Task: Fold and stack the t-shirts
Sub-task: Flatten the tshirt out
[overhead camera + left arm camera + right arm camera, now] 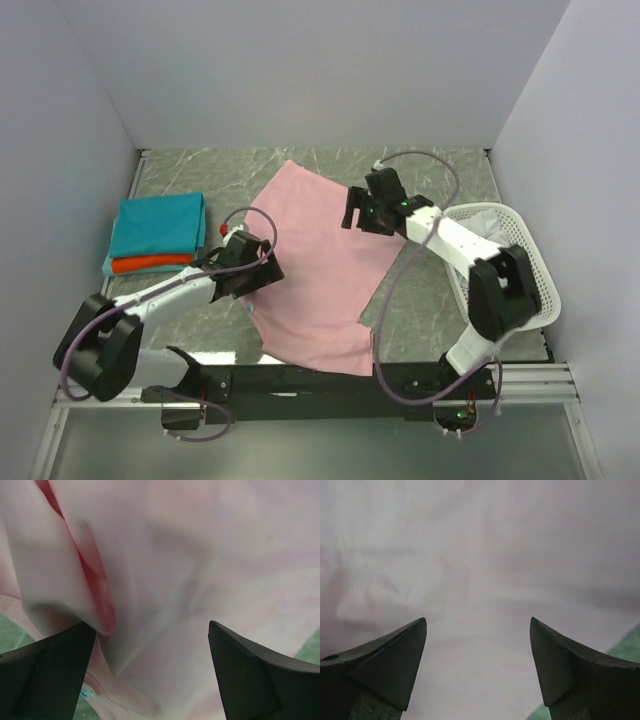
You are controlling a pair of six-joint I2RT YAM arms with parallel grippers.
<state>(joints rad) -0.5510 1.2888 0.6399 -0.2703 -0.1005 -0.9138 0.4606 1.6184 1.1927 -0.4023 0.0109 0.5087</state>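
Observation:
A light pink t-shirt [320, 250] lies spread in the middle of the table. A folded teal t-shirt [158, 224] sits on a folded orange-red t-shirt [150, 264] at the left. My left gripper [262, 275] is open over the pink shirt's left edge; in the left wrist view its jaws [151, 630] stand wide apart just above wrinkled pink cloth [190, 555]. My right gripper [350, 212] is open over the shirt's upper right part; in the right wrist view its jaws [477, 625] stand apart above smooth pink cloth [480, 545]. A white cloth shows in the basket at the right.
A white perforated basket [500, 250] stands at the right, partly behind my right arm. The green marbled table [420, 290] is walled by grey panels on three sides. A black rail [300, 380] runs along the near edge.

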